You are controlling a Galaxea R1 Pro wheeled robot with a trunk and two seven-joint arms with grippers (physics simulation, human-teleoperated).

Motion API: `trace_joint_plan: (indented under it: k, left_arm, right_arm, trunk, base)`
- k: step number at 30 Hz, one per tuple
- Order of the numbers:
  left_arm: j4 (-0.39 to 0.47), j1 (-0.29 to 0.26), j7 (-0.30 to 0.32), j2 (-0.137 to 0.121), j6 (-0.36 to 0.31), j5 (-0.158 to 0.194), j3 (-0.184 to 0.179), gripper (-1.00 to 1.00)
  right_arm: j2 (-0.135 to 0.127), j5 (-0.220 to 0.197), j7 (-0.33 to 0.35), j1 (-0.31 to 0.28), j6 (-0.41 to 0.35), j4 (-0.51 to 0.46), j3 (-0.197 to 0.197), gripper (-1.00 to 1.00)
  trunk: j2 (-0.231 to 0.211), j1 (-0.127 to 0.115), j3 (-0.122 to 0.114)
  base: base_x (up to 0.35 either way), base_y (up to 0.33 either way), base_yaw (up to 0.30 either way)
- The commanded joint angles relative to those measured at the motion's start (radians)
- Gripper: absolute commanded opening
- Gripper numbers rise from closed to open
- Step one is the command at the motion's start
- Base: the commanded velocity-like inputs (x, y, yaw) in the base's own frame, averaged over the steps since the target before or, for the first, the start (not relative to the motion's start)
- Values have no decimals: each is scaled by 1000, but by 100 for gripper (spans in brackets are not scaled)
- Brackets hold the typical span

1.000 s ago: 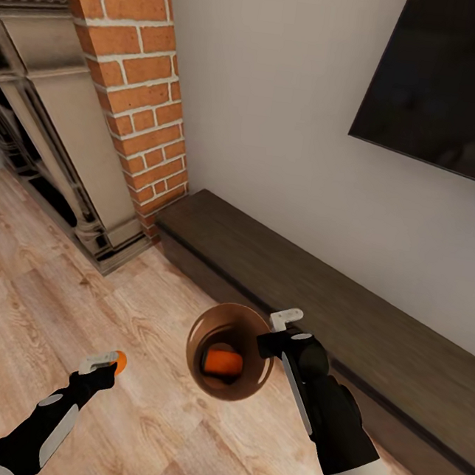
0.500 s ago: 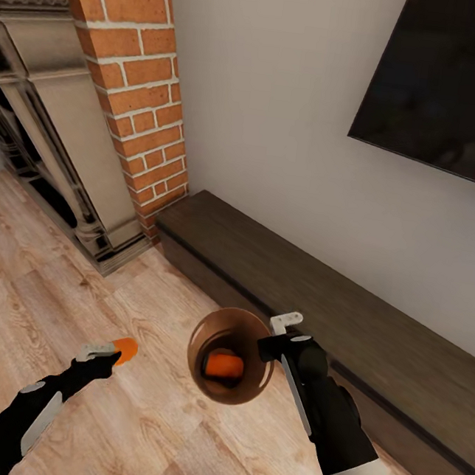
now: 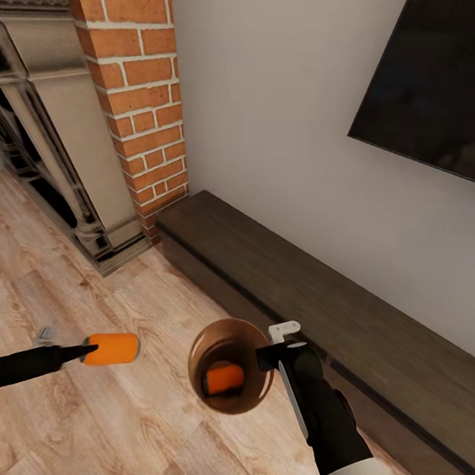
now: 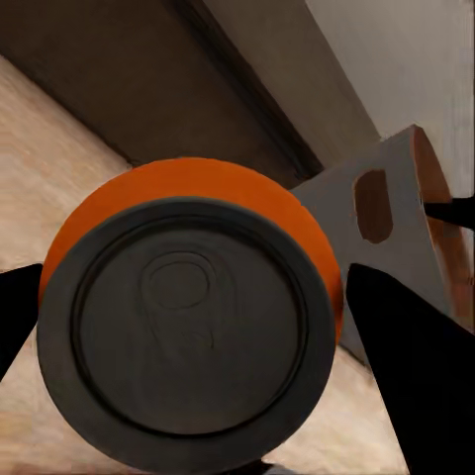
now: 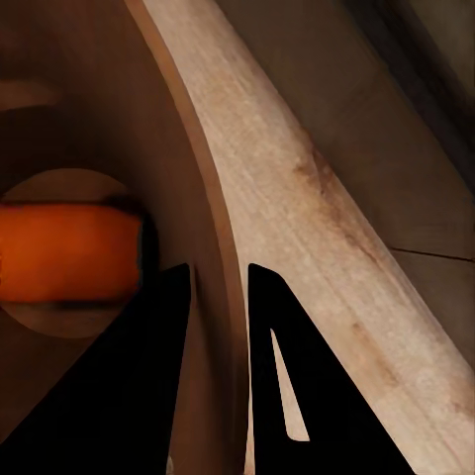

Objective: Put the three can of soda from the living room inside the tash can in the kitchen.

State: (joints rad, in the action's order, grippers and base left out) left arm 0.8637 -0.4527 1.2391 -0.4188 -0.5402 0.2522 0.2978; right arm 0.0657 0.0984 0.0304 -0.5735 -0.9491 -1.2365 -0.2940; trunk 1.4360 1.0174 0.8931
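Here, a soda can is clasped by the left gripper beside the trash can, rim-pinched by the right gripper, awaiting insertion.

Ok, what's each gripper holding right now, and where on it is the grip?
The left gripper holds a soda can across its orange side, near one grey end. The right gripper pinches the trash can by its rim wall.
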Motion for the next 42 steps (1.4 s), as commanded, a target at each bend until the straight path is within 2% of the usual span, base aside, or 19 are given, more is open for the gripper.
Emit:
trace_joint_plan:
  k: [1,3,6,11,15,18,21,23,29,34,37,42]
  left_arm:
    - [0,0,18,-2,-4,-1,0,-100]
    - [-1,0,77,-7,-18,-1,-1,-100]
    - [-6,0,112,-9,-24,1,-4,-100]
    - [-5,0,122,-8,-24,2,-7,-100]
    - [-6,0,206,-8,-26,1,-10,-100]
    - [-7,0,240,-4,-27,1,-11,-100]
    - [-6,-1,245,-1,-27,1,-13,-100]
    - [-6,-1,247,1,-27,1,-28,-100]
    - [1,-1,249,20,-28,1,-60,-100]
    - [3,-1,249,29,-30,2,-77,-100]
    - [9,-1,249,54,-51,2,-86,-100]
    - [46,-1,249,65,-66,3,-88,-100]
  right_arm:
    - [0,-16,0,0,0,0,-1,-100]
    - [0,-16,0,0,1,3,-1,-100]
    - [0,-17,0,0,8,37,-3,-100]
    - [0,-17,-1,0,48,75,-3,-100]
    - [0,-17,-1,0,62,115,-4,-100]
    - [0,-17,-1,0,66,135,-4,-100]
    - [0,-17,-2,0,66,140,-4,-100]
    - [0,-17,-2,0,69,154,-4,-100]
    - [0,-16,-3,-1,136,215,-3,-100]
    - [0,-16,-3,-2,148,234,-2,-100]
    - [3,-16,-4,-3,149,247,-2,-100]
    - [15,-16,-4,-6,151,276,-2,-100]
  trunk:
    - [0,0,0]
    - [0,0,0]
    - [0,0,0]
    - [0,0,0]
    - [0,0,0]
    - [0,0,0]
    - [0,0,0]
    - [0,0,0]
    - [0,0,0]
    - [0,0,0]
    - [0,0,0]
    - [0,0,0]
  base:
    - [0,0,0]
    - [0,0,0]
    - [0,0,0]
    - [0,0,0]
    - [0,0,0]
    - [0,0,0]
    - [0,0,0]
    - [0,0,0]
    - [0,0,0]
    - [0,0,0]
    - [0,0,0]
    - [0,0,0]
